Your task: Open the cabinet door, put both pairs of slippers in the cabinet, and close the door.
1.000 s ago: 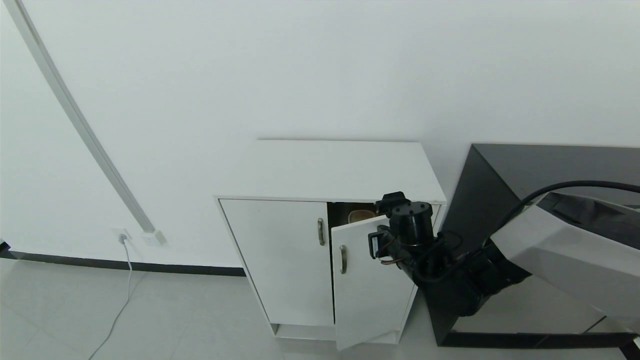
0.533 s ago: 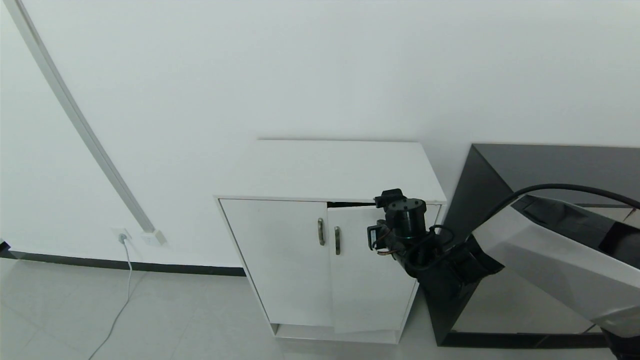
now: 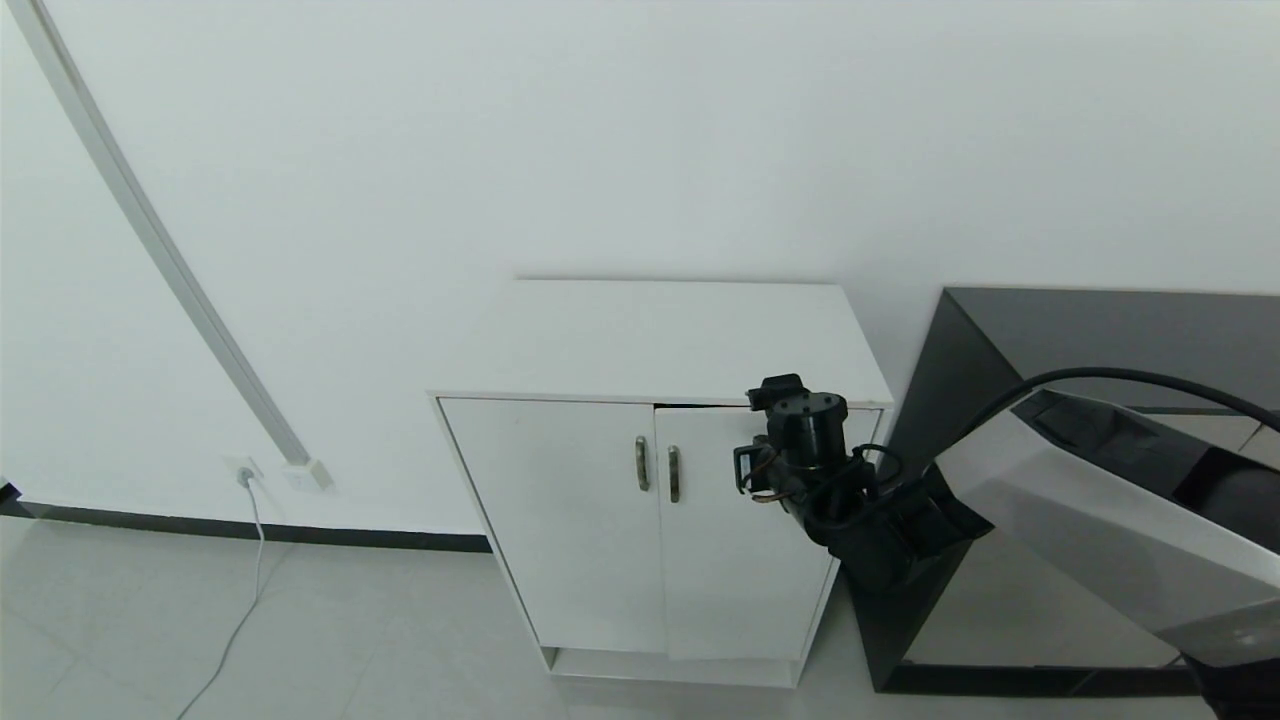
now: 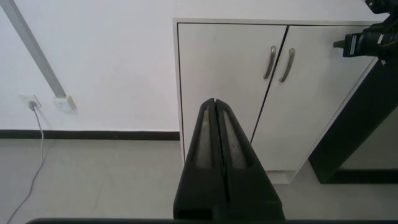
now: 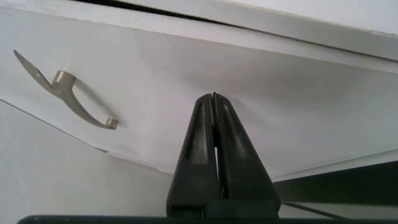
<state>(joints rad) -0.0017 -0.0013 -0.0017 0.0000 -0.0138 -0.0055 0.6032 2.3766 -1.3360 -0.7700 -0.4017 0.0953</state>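
- The right-hand door (image 3: 740, 560) of the white two-door cabinet (image 3: 670, 335) stood ajar one second ago, with a tan item visible in the gap. It now lies nearly flush with the left-hand door (image 3: 560, 520), and a thin dark slit remains along its top edge.
- The right arm has advanced toward the cabinet together with the door.
- The right gripper (image 5: 214, 99) has its fingers together, tips at the door face, near the curved metal handle (image 5: 62, 79).
- The left gripper (image 4: 214, 106) has its fingers together and hangs well apart from the cabinet front.
- The cabinet stands on the grey tiled floor (image 3: 350, 640), against the white wall (image 3: 640, 130), just beside a glossy black unit (image 3: 1100, 330).
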